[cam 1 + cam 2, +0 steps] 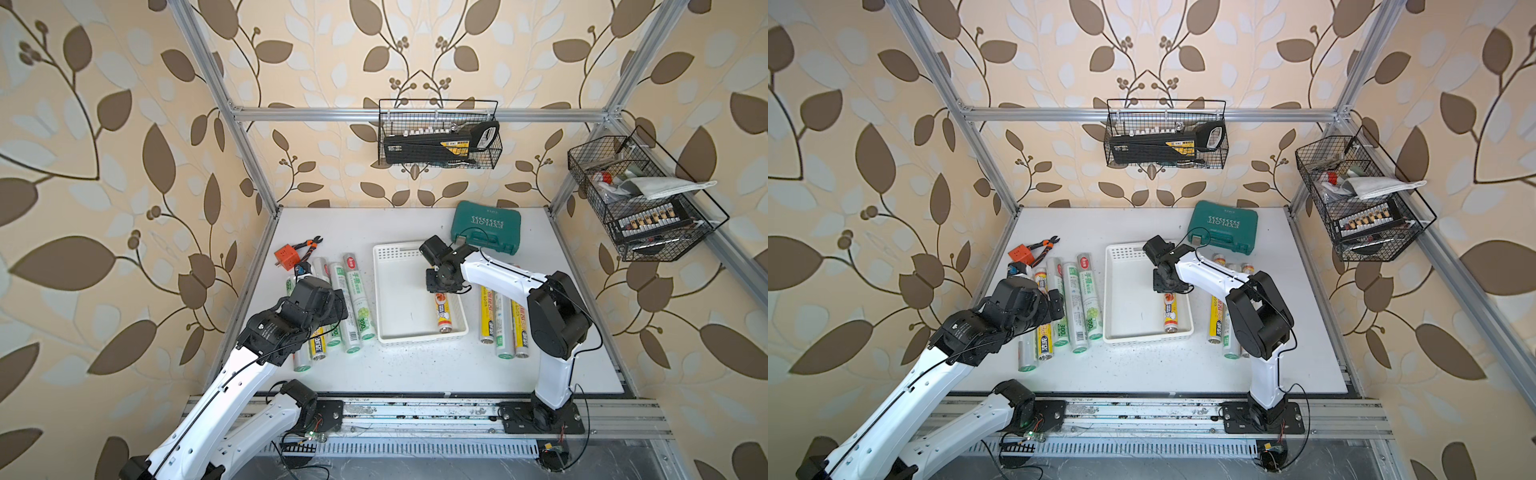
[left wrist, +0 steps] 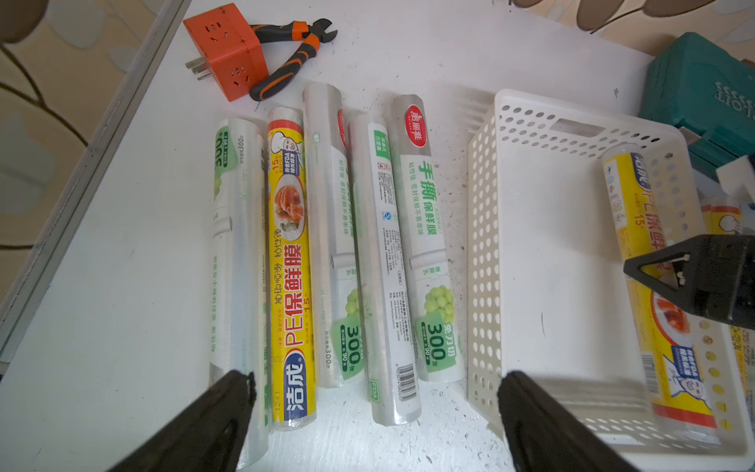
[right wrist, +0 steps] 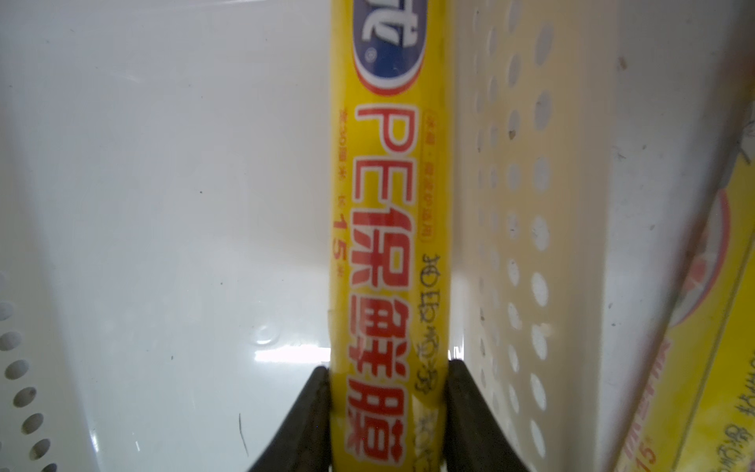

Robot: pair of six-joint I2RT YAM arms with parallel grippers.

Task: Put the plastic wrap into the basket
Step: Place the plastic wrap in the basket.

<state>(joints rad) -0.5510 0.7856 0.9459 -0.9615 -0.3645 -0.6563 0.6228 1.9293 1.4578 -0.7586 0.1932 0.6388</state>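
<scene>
Right gripper (image 3: 388, 370): jaws narrow, clamped on the yellow roll (image 3: 388, 204), one finger (image 3: 314, 412) pressed to each side. It grips across the roll, so the long axis runs straight out from between the jaws.

In both top views the gripper (image 1: 442, 286) sits over the basket (image 1: 419, 338). The roll (image 1: 443, 311) reaches from under it toward the front wall, and its far end is hidden by the gripper. Long axis front to back, parallel to the basket's long sides. The roll is low inside, just beside the perforated right wall (image 3: 531, 204). Cannot tell whether it rests on the floor.

Left gripper (image 2: 376, 376): jaws spread wide, holding nothing. It hangs above the near ends of the left rolls (image 2: 327, 245). These are five, side by side on the counter (image 1: 415, 370), left of the basket and parallel to it. One is yellow, the others silvery with green labels.

Right rolls (image 1: 488, 316): three, same heading, right of the basket, partly under the right arm.

Beyond the left rolls: orange plug cube (image 2: 228, 53), pliers (image 2: 294, 53) touching it. Green case (image 1: 486, 226) behind the basket.
</scene>
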